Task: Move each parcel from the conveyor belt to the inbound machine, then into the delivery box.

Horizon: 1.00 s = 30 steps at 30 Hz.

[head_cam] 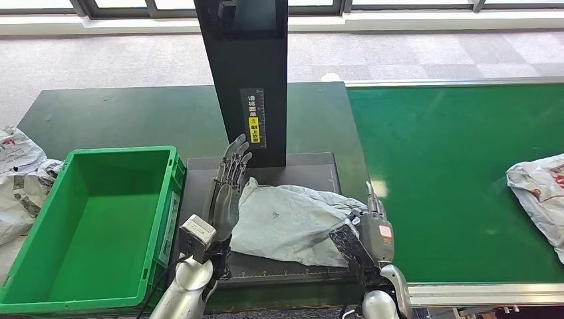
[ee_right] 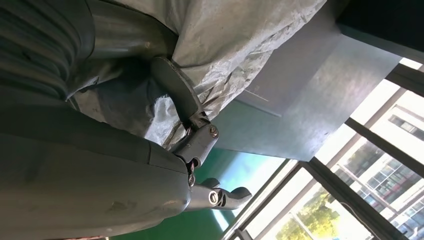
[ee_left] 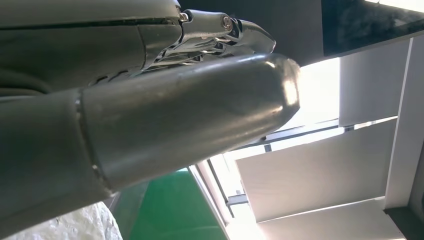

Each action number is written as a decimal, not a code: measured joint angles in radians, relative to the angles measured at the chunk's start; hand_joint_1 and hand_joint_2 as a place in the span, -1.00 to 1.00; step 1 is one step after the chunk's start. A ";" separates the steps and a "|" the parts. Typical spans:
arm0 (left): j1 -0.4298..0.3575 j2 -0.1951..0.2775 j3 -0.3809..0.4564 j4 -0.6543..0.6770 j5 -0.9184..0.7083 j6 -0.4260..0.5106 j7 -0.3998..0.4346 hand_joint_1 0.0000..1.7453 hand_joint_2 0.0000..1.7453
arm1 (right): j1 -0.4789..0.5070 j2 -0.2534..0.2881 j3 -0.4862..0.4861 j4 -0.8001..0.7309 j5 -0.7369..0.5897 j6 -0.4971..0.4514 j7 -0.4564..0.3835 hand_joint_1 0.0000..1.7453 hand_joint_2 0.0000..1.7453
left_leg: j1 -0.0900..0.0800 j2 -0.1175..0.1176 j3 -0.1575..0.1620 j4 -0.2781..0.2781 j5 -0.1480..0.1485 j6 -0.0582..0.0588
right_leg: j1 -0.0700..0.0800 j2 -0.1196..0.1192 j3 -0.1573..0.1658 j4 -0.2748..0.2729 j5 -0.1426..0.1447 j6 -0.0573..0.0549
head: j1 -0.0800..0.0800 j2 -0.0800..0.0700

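Grey parcel [head_cam: 289,222] flat on machine [head_cam: 332,176] platform. Left hand [head_cam: 228,189] at its left edge, fingers straight, together; right hand [head_cam: 371,232] open against its right corner.

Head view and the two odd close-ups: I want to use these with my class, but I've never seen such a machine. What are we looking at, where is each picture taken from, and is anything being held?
A humanoid robot sorting parcels. The wide picture comes from its head, looking down; each close-up comes from a camera at one wrist, so they appear tilted. A grey parcel lies on the dark inbound machine. The right hand is open at the parcel's edge, not holding it; its wrist view shows fingers against the bag. The left hand stands beside the parcel with fingers extended, holding nothing. The green delivery box is empty, and a white parcel lies on the green conveyor belt.
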 joint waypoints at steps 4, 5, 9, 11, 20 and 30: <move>-0.004 0.000 0.000 0.004 0.002 0.000 0.003 -1.00 -1.00 | -0.006 -0.001 0.000 0.007 -0.035 0.047 -0.022 -1.00 1.00 | 0.000 0.000 0.000 0.000 0.000 0.000 | 0.000 0.000 0.000 0.000 0.000 0.000 | 0.000 0.000; -0.005 0.000 0.000 0.006 0.002 0.000 0.005 -1.00 -1.00 | -0.009 -0.001 0.000 0.011 -0.061 0.081 -0.040 -1.00 1.00 | 0.000 0.000 0.000 0.000 0.000 0.000 | 0.000 0.000 0.000 0.000 0.000 0.000 | 0.000 0.000; -0.012 0.000 -0.001 0.016 0.007 0.000 0.010 -1.00 -1.00 | -0.024 -0.001 0.000 0.034 -0.239 0.267 -0.167 -1.00 1.00 | 0.000 0.000 0.000 0.000 0.000 0.000 | 0.000 0.000 0.000 0.000 0.000 0.000 | 0.000 0.000; -0.020 0.000 -0.001 0.024 0.013 -0.001 0.011 -1.00 -1.00 | -0.031 -0.002 0.000 0.045 -0.336 0.355 -0.223 -1.00 1.00 | 0.000 0.000 0.000 0.000 0.000 0.000 | 0.000 0.000 0.000 0.000 0.000 0.000 | 0.000 0.000; -0.073 0.000 -0.001 0.080 0.035 0.000 -0.003 -1.00 -1.00 | -0.064 -0.017 -0.007 0.079 -0.729 0.760 -0.336 -1.00 1.00 | 0.000 0.000 0.000 0.000 0.000 0.000 | 0.000 0.000 0.000 0.000 0.000 0.000 | 0.000 0.000; -0.045 0.002 -0.001 0.058 0.019 0.020 0.008 -1.00 -1.00 | -0.064 -0.025 -0.018 0.059 -0.396 0.408 -0.201 -1.00 1.00 | 0.000 0.000 0.000 0.000 0.000 0.000 | 0.000 0.000 0.000 0.000 0.000 0.000 | 0.000 0.000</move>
